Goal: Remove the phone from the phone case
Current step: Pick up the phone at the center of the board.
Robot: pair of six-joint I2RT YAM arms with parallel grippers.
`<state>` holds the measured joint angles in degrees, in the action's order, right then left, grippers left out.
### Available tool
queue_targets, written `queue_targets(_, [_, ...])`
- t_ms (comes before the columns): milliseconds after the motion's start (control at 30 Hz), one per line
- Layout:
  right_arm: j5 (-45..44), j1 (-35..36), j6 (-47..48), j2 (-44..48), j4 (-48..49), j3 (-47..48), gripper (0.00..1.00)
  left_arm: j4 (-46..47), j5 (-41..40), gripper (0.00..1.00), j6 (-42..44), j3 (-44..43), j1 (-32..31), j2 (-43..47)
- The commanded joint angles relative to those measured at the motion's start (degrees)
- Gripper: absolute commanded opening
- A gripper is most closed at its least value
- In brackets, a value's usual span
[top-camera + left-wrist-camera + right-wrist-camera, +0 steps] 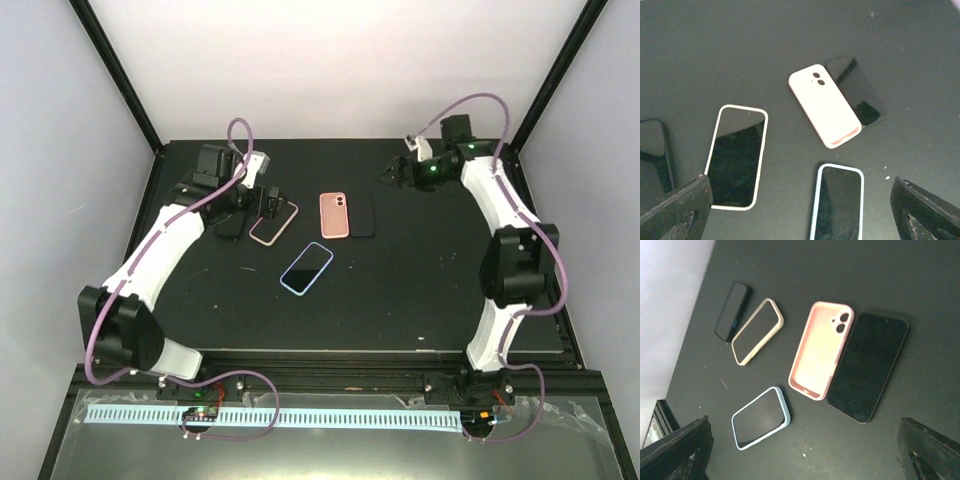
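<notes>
We count one phone as freed: the pink case (821,356) lies empty in the middle of the right wrist view, and the bare black phone (868,366) lies just beside it on its right. The cream-cased phone (757,331), upper left, and the blue-cased phone (761,417), lower left, sit in their cases, so we judge more may be left. The left gripper (268,205) hovers over the cream one, jaws wide and empty. The right gripper (393,176), upper right of the top view, is also wide and holds nothing.

The left claw (268,205) and right claw (393,176) both gape wide, apparently hovering.
</notes>
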<state>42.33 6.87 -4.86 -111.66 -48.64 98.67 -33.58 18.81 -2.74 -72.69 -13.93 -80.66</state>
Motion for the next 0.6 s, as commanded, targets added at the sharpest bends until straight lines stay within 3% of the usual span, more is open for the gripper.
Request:
queue_targets(0, [-0.7, -1.1, 5.3, 7.5, -1.9, 1.1, 1.0, -8.7, -3.7, 0.99, 7.3, -5.7, 0.3, -6.1])
queue_targets(333, [-4.1, -1.3, 9.3, 15.3, -5.3, 1.7, 1.0, -11.2, -8.7, 0.99, 11.1, -8.5, 0.3, -18.6])
queue_targets(567, [-7.9, -1.4, 10.3, 23.4, -2.7, -4.0, 1.0, -10.6, -12.9, 0.99, 10.0, -10.2, 0.3, -26.5])
